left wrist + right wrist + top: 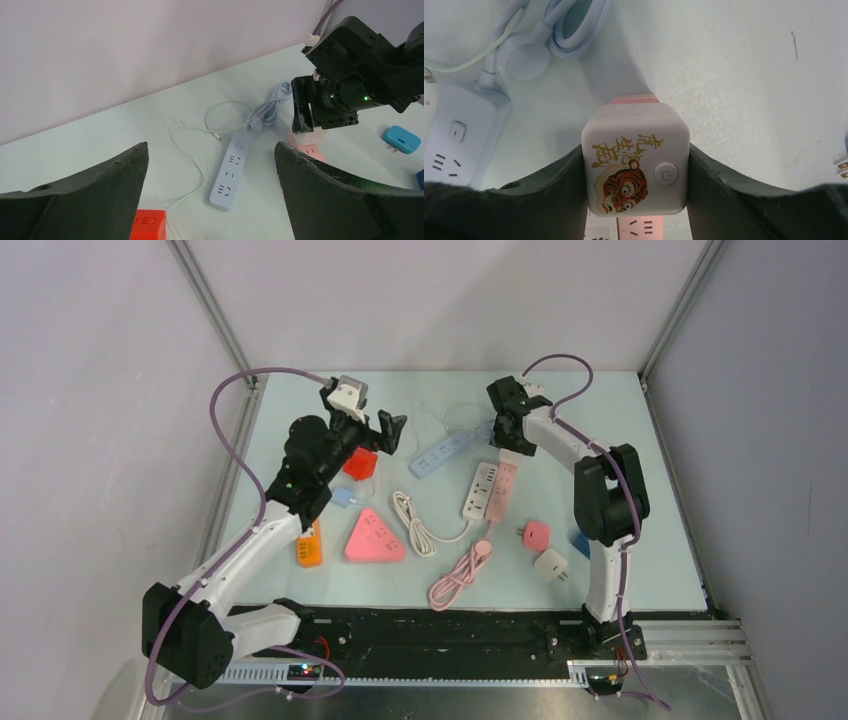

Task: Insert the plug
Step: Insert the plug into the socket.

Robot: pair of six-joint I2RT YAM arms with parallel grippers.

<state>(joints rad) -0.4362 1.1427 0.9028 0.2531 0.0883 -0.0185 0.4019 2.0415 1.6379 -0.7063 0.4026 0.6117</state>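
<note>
right gripper [636,172] is clamping the tiger cube plug [635,150] right over the pink strip [500,490]. cannot tell whether the prongs are entering. left gripper [211,147] is hanging wide open, idle. by my reckoning, seating remains.

Plug cube [635,165] is smooth satin plastic; table [420,390] matt; blue power strip [230,172] smooth plastic

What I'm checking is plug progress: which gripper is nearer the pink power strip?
Right. The right gripper sits over the far end of the pink power strip, jaws shut on the tiger cube plug. The left gripper is leftward, past the blue power strip.
</note>
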